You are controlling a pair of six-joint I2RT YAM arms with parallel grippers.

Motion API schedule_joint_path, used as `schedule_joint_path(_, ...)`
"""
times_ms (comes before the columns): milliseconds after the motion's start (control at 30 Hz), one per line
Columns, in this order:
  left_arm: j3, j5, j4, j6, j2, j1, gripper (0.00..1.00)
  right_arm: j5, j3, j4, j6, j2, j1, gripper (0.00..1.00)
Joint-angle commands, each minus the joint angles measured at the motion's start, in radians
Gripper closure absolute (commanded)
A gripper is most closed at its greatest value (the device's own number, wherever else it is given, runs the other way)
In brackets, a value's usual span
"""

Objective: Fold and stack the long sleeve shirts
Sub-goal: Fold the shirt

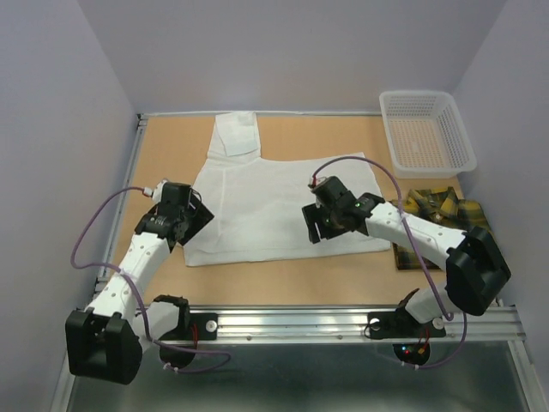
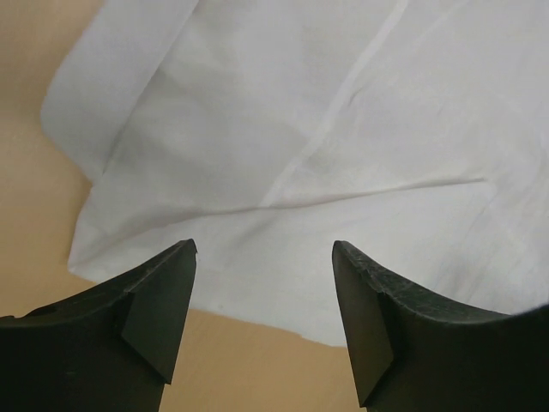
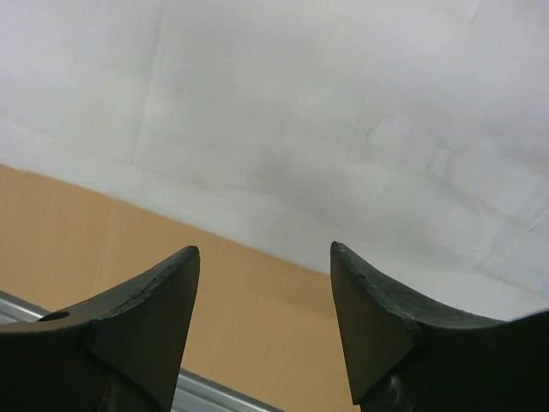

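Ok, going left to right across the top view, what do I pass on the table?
Left hand → white shirt → plaid shirt.

We see pale lilac walls [image 1: 300, 51] closing in a tan wooden table [image 1: 171, 146] at the back and on both sides. Along its near edge we find a silver metal rail [image 1: 292, 322], and beyond that a dull grey surface [image 1: 300, 378]. The light is soft and even.
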Motion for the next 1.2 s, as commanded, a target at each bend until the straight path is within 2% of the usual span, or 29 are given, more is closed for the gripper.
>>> schedule_joint_path(0, 0.13, -0.077, 0.075, 0.143, 0.122, 0.009, 0.24, 0.101, 0.199, -0.015, -0.068, 0.064, -0.087, 0.33)
schedule_joint_path(200, 0.291, -0.114, 0.12, 0.266, 0.379, 0.028, 0.24, 0.111, 0.339, -0.015, -0.061, 0.231, -0.15, 0.36)
schedule_joint_path(500, 0.299, -0.037, 0.23, 0.35, 0.608, 0.066, 0.25, 0.148, 0.294, 0.016, 0.015, 0.375, -0.15, 0.36)
schedule_joint_path(733, 0.23, -0.034, 0.226, 0.376, 0.648, 0.121, 0.25, 0.069, 0.204, 0.017, 0.025, 0.394, -0.148, 0.36)
schedule_joint_path(800, 0.184, -0.016, 0.213, 0.376, 0.644, 0.169, 0.26, 0.01, 0.16, 0.016, 0.035, 0.391, -0.147, 0.36)
schedule_joint_path(967, 0.099, -0.013, 0.18, 0.395, 0.598, 0.238, 0.27, -0.095, 0.069, 0.01, 0.067, 0.329, -0.116, 0.36)
schedule_joint_path(1167, 0.088, -0.006, 0.134, 0.359, 0.492, 0.265, 0.29, -0.145, 0.07, -0.022, 0.068, 0.299, -0.076, 0.35)
